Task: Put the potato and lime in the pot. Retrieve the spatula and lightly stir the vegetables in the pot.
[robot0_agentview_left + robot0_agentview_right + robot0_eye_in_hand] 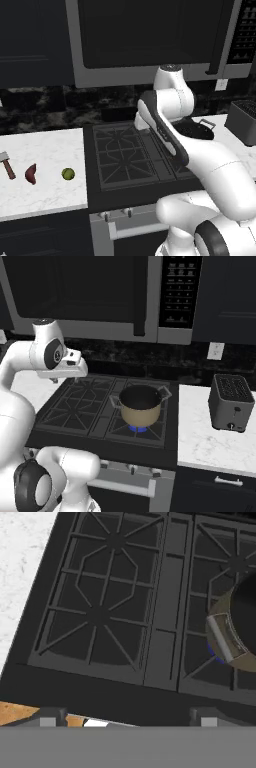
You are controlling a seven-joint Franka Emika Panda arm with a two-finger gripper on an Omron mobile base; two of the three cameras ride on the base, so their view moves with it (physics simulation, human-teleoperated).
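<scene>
- The potato (31,173), the lime (68,174) and the spatula (7,164) lie in a row on the white marble tabletop (45,150) left of the stove (135,152), all apart from one another; the spatula sits right at the picture's left edge
- The pot (140,404) stands on the stove's front right burner over a blue flame, its dark inside empty as far as the right base view shows, so nothing of the task is done yet
- The end effector (75,372) hangs above the left grates; I cannot tell whether its jaws stand wide or narrow, since the fingertips are hidden by the wrist, and it appears to carry nothing
- Risks, as I judge them: the round lime may roll off when nudged by a finger; the pointed, curved potato may twist out of a pinch; a long reach left may strain the arm; a careless drop could tip the pot or bring the hand near the flame
- The microwave panel (176,286) carries button markings too small to read; no brand is legible
</scene>
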